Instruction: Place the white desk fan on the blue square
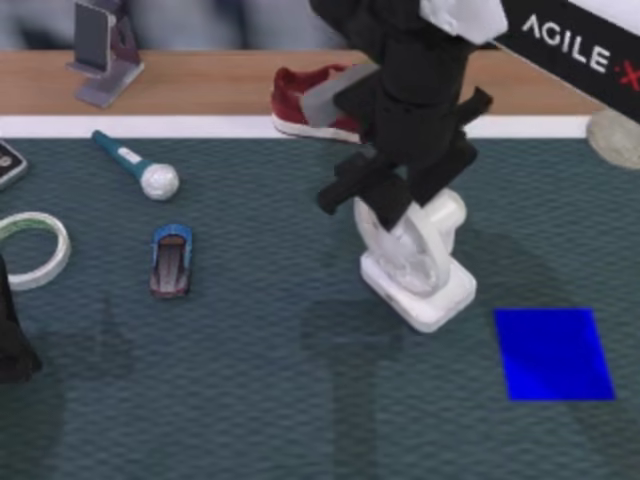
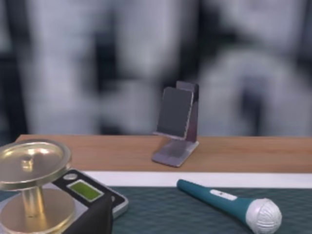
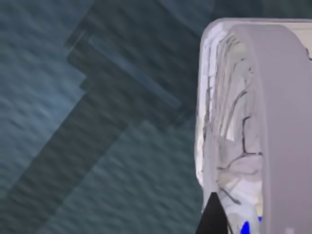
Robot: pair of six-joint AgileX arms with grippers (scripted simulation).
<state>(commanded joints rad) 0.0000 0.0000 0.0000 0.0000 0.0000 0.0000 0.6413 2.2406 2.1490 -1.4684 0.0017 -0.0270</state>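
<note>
The white desk fan (image 1: 418, 262) stands upright near the middle of the table, its rounded-square base (image 1: 430, 295) turned at an angle. My right gripper (image 1: 385, 205) is right over the fan's grilled head and covers its top. The right wrist view shows the fan's head (image 3: 253, 122) very close, with a bit of blue showing through the grille. The blue square (image 1: 553, 353) lies flat on the mat to the right of the fan, apart from its base. My left gripper (image 1: 10, 350) is parked open at the table's left edge.
Left of the fan lie a small blue toy car (image 1: 171, 260), a white tape ring (image 1: 35, 250) and a teal microphone (image 1: 135, 165). A red shoe (image 1: 310, 105) and a phone stand (image 1: 100, 55) sit on the wooden strip at the back. A scale (image 2: 87, 192) with a brass weight (image 2: 31, 165) stands by the left gripper.
</note>
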